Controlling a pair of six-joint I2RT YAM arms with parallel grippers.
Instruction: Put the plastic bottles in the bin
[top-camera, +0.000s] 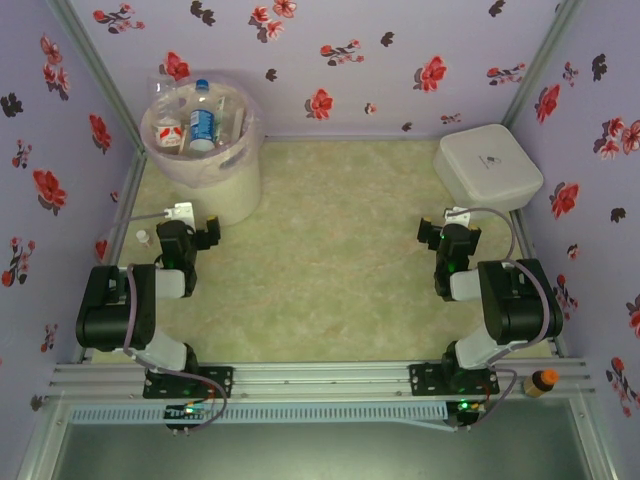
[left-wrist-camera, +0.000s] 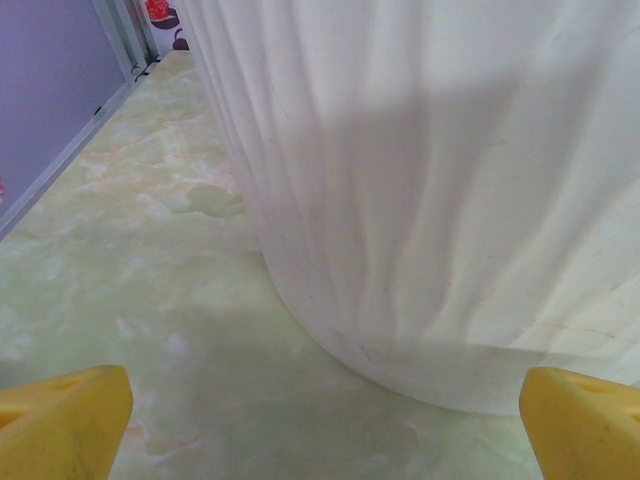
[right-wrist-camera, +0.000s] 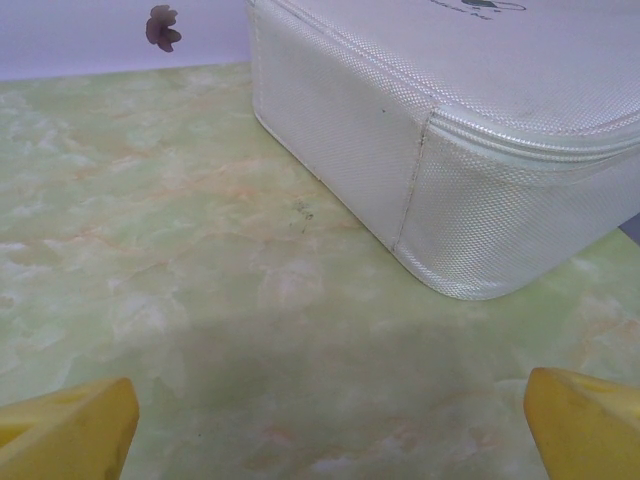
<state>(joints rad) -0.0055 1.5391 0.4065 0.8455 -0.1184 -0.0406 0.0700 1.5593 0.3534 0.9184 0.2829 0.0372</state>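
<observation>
We see the bin (top-camera: 238, 190), a tall white bucket lined with a pinkish bag, at the counter's (top-camera: 330, 260) far left corner; the plastic bottles (top-camera: 203, 125), clear with blue and red labels, stand inside; left jaws spread wide beside its wall; right jaws spread too, near the white box (top-camera: 488, 165).

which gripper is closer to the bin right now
Left. The left gripper sits just in front of the bin, near its base. The right gripper is far across the table, close to the white lidded box.
</observation>
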